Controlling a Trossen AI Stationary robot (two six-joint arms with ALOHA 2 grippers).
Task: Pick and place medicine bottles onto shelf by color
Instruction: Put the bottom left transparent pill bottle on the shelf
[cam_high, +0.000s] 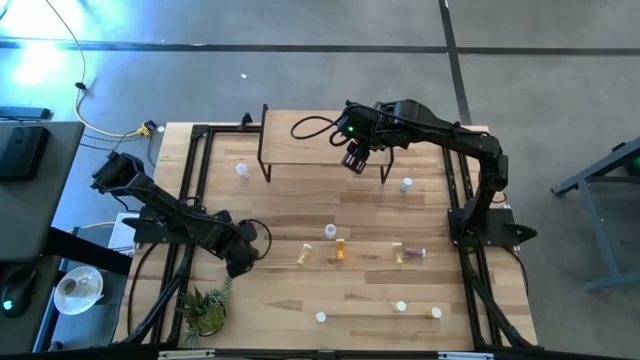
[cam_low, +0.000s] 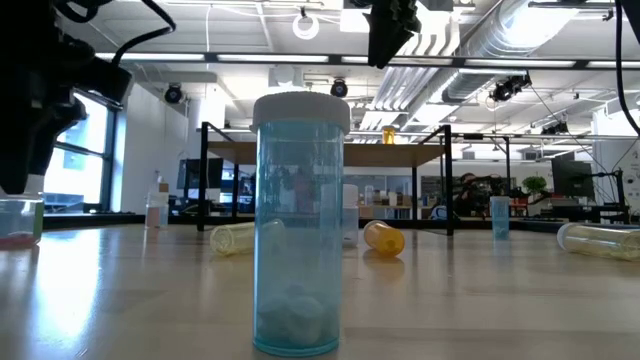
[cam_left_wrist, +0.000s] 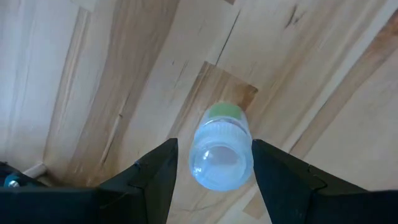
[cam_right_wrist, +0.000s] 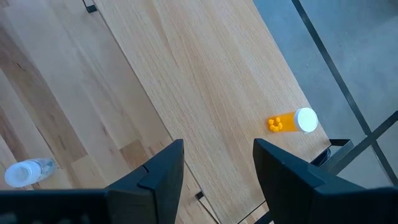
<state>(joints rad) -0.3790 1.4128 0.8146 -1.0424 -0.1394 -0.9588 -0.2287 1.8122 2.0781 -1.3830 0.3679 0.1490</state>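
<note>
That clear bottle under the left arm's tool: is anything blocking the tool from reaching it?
Nothing visible. In the left wrist view the clear bottle sits between the two open fingers of the left tool, with only bare table around it.

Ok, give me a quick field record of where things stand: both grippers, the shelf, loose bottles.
left gripper: low at the table's left edge, fingers open either side of an upright clear bottle, seen cap-on
right gripper: above the shelf, fingers open, holding nothing
shelf load: one amber bottle standing upright near a corner
table: other bottles scattered, some upright, some lying
nearest the low camera: upright bluish bottle, white cap
</note>
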